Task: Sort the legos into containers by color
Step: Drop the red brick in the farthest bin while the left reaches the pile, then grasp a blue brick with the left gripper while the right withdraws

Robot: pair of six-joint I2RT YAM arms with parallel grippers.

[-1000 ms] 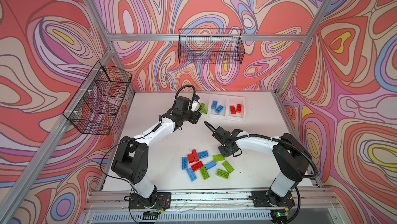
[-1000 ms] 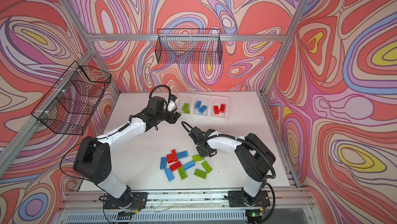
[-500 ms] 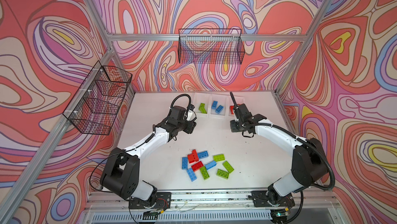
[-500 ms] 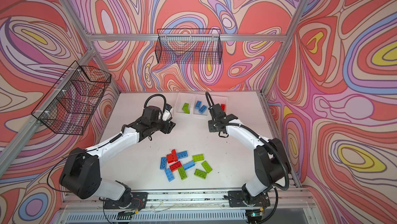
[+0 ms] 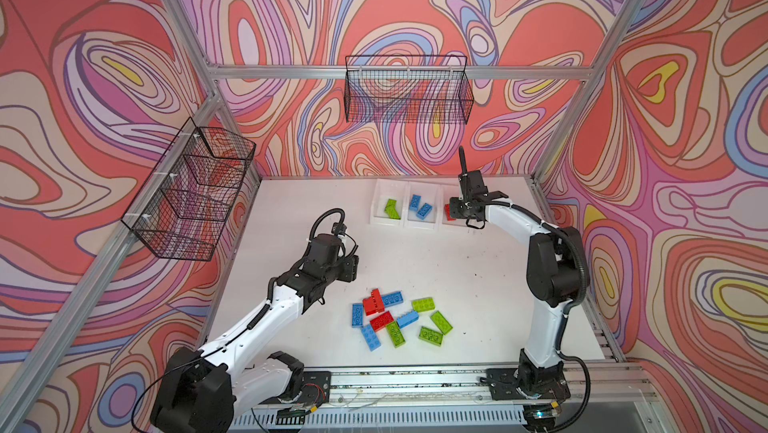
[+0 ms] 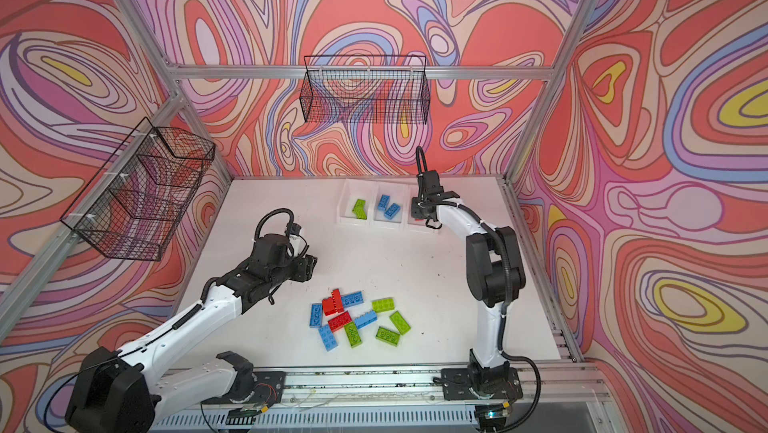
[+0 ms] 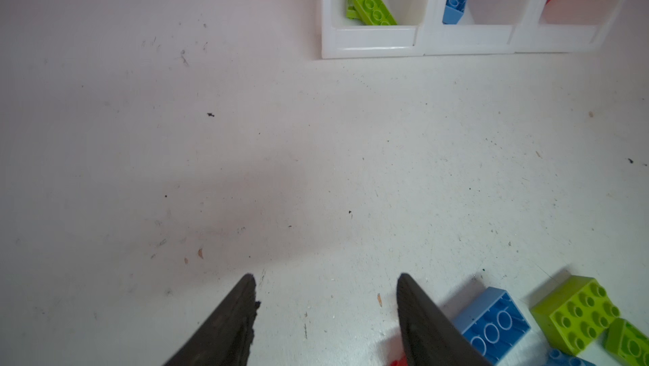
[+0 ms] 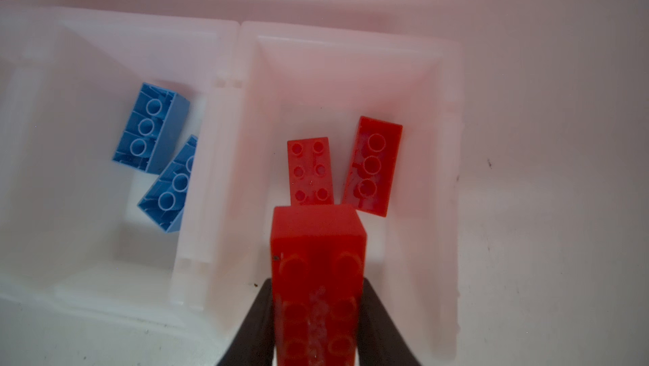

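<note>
In both top views the right gripper point(image 5: 454, 214) hangs over the rightmost of the containers point(image 5: 388, 222), its grip too small to read there, while the loose legos point(image 6: 353, 321) lie nearer the left gripper point(image 6: 309, 271). The left wrist view shows those jaws parted and empty, a blue brick point(image 7: 491, 322) just beside one finger. The right wrist view shows jaws clamped on a red brick point(image 8: 318, 269), long axis along the fingers, directly above the red bin point(image 8: 451, 101) holding two red bricks point(image 8: 310, 171); letting go should drop it in.
</note>
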